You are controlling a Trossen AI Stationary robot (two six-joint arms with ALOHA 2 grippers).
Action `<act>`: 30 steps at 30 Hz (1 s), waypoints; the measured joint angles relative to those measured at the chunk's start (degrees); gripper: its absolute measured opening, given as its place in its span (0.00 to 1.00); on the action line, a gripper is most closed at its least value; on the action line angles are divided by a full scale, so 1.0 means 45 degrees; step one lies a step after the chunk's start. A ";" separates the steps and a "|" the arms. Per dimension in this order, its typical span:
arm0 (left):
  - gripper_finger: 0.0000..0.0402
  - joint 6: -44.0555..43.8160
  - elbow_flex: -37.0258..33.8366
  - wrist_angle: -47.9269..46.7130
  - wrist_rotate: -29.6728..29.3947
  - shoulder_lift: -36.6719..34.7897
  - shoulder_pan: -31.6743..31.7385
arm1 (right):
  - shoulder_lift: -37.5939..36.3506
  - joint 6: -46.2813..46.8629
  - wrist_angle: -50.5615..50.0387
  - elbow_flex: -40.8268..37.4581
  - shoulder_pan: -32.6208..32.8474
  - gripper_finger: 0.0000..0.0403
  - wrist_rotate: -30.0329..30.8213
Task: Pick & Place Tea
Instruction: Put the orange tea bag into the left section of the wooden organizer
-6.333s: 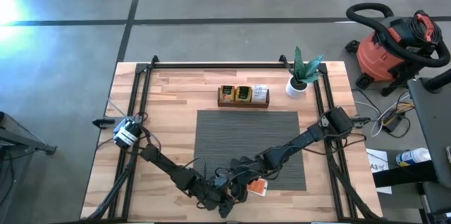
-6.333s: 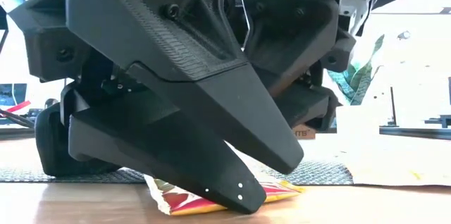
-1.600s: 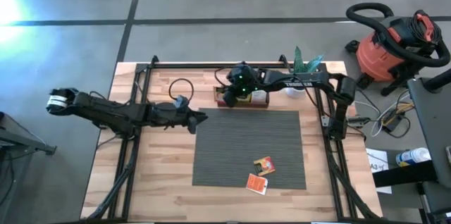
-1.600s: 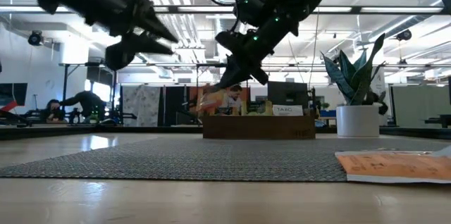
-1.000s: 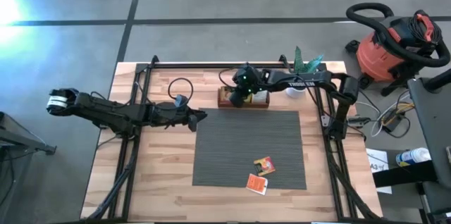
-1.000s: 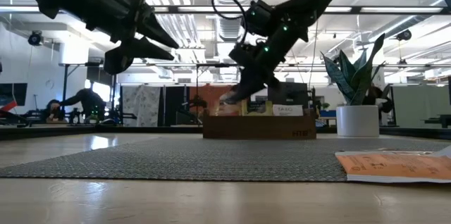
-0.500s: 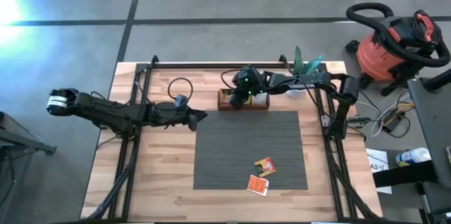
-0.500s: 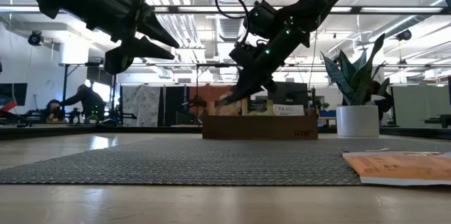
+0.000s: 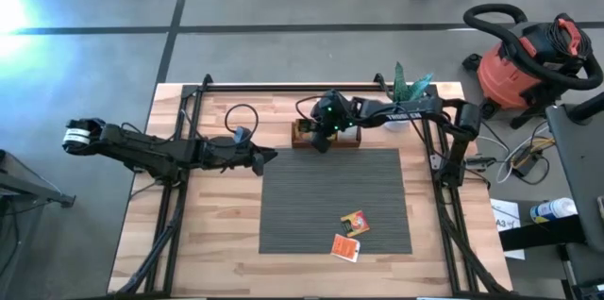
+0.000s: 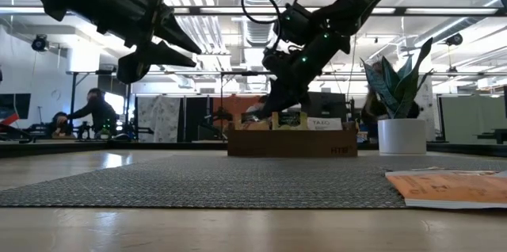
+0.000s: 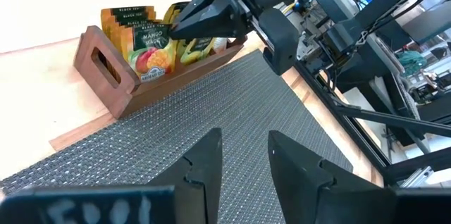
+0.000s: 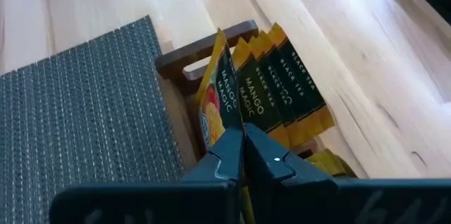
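Foreground: two loose flat orange-red tea sachets (image 9: 349,235) lie side by side at the lower right of the grey ribbed mat (image 9: 311,201), one at its front edge; in the low view a single sachet (image 10: 447,187) shows at the lower right of the frame.
Mat: the mat covers the centre of the light wooden table (image 9: 222,243), with both grippers close by its far edge.
Left gripper: the left gripper (image 9: 271,157) hangs above the table just off the mat's upper-left corner, its two dark fingers (image 11: 204,168) parted with nothing between them; in the low view it sits high at the upper left (image 10: 178,46).
Tray: the long dark brown wooden tray (image 11: 113,76) stands just beyond the mat's far edge, upper centre of the high view, holding a row of upright yellow and orange sachets (image 11: 144,44).
Right gripper: the right gripper (image 12: 243,150) is at the tray's left end, fingers pressed together on the front yellow-orange sachet marked mango (image 12: 218,101), which stands in the tray.
Background: a white pot with a green plant (image 9: 401,102) stands right of the tray; a red and black shop vacuum (image 9: 524,64) sits on the floor at upper right.
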 joint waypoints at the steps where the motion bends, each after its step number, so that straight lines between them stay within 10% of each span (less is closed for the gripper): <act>1: 0.27 0.0000 0.0000 0.0000 0.0004 0.0000 -0.0008 | -0.0002 0.0000 -0.0144 0.0076 -0.0003 0.02 0.0001; 30: 0.27 0.0121 -0.0024 -0.0230 0.0023 0.0000 -0.0008 | -0.2065 -0.0839 -0.4950 0.0388 0.0741 0.29 -0.1033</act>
